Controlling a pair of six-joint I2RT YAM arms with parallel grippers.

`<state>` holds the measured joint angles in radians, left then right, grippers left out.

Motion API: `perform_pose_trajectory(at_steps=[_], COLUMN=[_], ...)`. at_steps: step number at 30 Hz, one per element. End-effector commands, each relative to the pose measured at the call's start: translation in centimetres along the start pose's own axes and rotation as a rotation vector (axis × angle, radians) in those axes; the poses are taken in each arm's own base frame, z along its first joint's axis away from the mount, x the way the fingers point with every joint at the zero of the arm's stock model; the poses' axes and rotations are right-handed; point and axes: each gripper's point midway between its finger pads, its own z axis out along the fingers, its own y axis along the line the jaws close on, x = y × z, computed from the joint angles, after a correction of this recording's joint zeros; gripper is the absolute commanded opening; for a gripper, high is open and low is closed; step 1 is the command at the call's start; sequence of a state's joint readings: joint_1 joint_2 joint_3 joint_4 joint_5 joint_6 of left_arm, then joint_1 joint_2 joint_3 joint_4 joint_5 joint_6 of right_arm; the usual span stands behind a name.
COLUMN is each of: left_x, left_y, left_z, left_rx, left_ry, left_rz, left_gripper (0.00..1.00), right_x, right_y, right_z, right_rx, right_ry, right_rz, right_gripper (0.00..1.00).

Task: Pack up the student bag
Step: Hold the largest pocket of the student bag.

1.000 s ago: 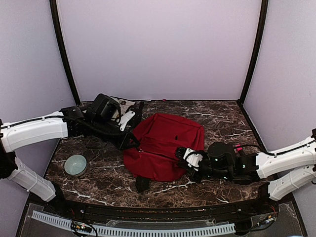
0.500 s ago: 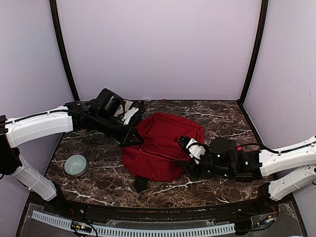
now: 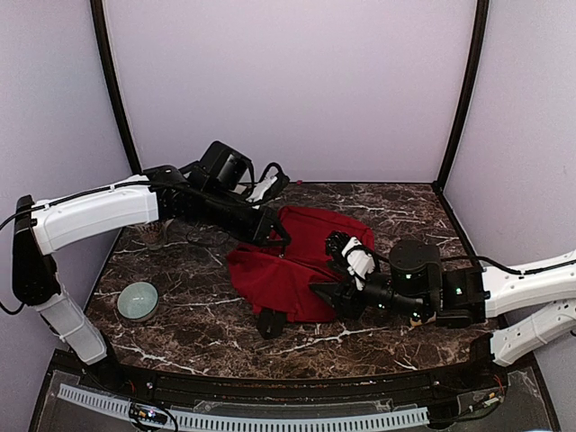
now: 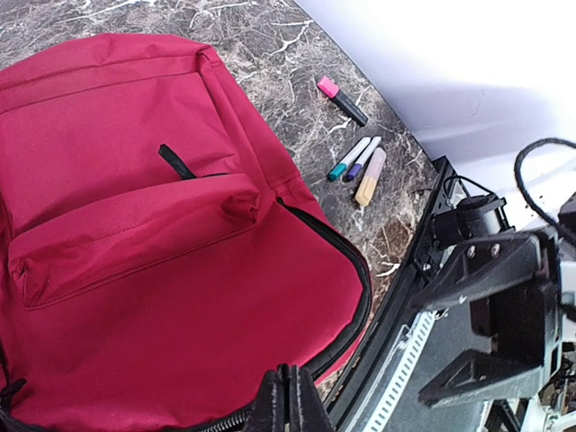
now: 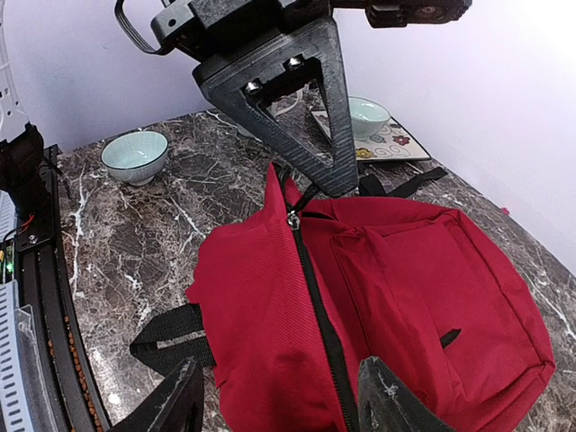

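The student bag (image 3: 297, 261) is a soft red backpack lying in the middle of the marble table, with a black zipper (image 5: 315, 297) running along it. My left gripper (image 3: 277, 236) reaches over it from the back left. It is shut on the black zipper pull (image 5: 306, 198) and holds the fabric up in a peak; its shut tips (image 4: 288, 405) show at the zipper's edge. My right gripper (image 5: 283, 414) hovers open just above the bag's near-right side (image 3: 335, 268), with nothing between its fingers.
A teal bowl (image 3: 138, 301) stands near the left front. A second bowl (image 5: 369, 115) sits on a patterned mat (image 5: 382, 146) at the back. Several markers (image 4: 355, 160) lie on the table beside the bag. A black strap (image 3: 267, 324) trails toward the front edge.
My right gripper has opened and let go of the bag. The left arm has swung right and lifted, pulling the bag's edge up and along with it.
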<state>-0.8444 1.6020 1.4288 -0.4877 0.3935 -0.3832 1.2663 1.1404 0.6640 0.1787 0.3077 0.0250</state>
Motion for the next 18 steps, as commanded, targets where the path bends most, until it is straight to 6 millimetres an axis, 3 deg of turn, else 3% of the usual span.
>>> perform_pose_trajectory(at_steps=[1, 8, 18], left_x=[-2.4, -2.7, -2.9], left_y=[-1.8, -2.0, -2.6], left_z=[-0.9, -1.2, -1.1], left_rx=[0.046, 0.051, 0.081], left_ry=[-0.064, -0.08, -0.075], left_rz=[0.01, 0.032, 0.064], left_gripper=[0.0, 0.0, 0.0], right_x=[-1.4, -2.0, -1.9], right_y=[0.1, 0.3, 2.2], right_z=[-0.2, 0.2, 0.8], right_rx=[0.016, 0.015, -0.077], right_ry=[-0.041, -0.047, -0.034], right_rz=[0.058, 0.064, 0.015], right_gripper=[0.59, 0.59, 0.59])
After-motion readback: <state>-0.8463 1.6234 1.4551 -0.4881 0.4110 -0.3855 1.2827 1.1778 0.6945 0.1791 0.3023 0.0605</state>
